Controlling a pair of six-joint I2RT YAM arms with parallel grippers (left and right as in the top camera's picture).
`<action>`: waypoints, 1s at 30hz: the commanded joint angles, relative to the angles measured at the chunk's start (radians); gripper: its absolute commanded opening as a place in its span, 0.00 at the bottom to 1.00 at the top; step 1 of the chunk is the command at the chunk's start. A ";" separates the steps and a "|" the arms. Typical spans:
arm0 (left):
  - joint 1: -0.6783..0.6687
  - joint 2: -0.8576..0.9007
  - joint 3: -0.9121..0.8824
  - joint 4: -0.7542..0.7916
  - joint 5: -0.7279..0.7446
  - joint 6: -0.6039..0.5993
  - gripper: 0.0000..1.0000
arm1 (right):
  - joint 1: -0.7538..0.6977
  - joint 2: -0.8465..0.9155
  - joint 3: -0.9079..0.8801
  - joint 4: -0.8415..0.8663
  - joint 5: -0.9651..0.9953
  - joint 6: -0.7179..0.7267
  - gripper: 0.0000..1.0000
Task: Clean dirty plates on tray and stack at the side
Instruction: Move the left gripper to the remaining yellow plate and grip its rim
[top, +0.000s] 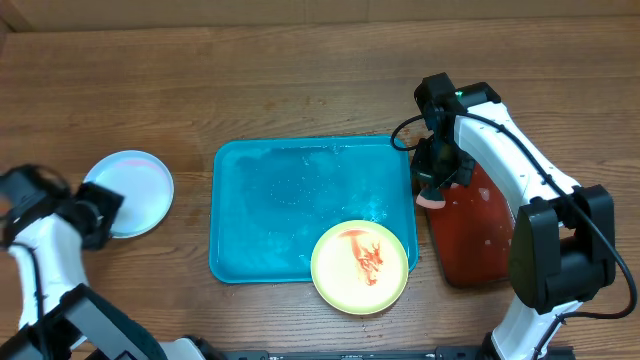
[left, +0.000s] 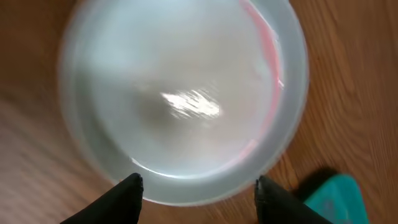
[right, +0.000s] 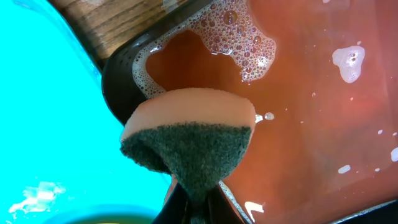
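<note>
A pale blue-white plate (top: 128, 192) lies flat on the wood left of the turquoise tray (top: 260, 230). My left gripper (top: 102, 212) is at its near edge. In the left wrist view the plate (left: 186, 93) fills the frame, blurred, with a faint pink streak along its right rim. My left gripper (left: 199, 194) stands open, its fingers (left: 127, 196) apart at the rim. A yellow plate (top: 360, 266) with red-orange sauce sits on the tray's front right corner. My right gripper (top: 438, 180) is shut on a pink and green sponge (right: 193, 137) over the red tray.
A black-rimmed red tray (top: 480, 240) holding reddish soapy water (right: 311, 124) sits right of the turquoise tray (right: 43, 124). Water drops glisten on the turquoise tray's floor. The turquoise tray's corner (left: 333, 199) shows beside the left gripper's right finger.
</note>
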 joint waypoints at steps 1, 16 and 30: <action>-0.168 -0.019 -0.006 -0.011 0.034 0.070 0.59 | -0.003 0.000 -0.001 0.000 -0.006 -0.004 0.04; -0.869 -0.019 -0.006 -0.117 0.079 0.134 1.00 | -0.003 0.000 -0.001 0.009 -0.010 -0.004 0.04; -1.108 -0.019 -0.013 -0.343 0.146 0.013 0.67 | -0.003 0.000 0.000 0.009 -0.014 -0.004 0.04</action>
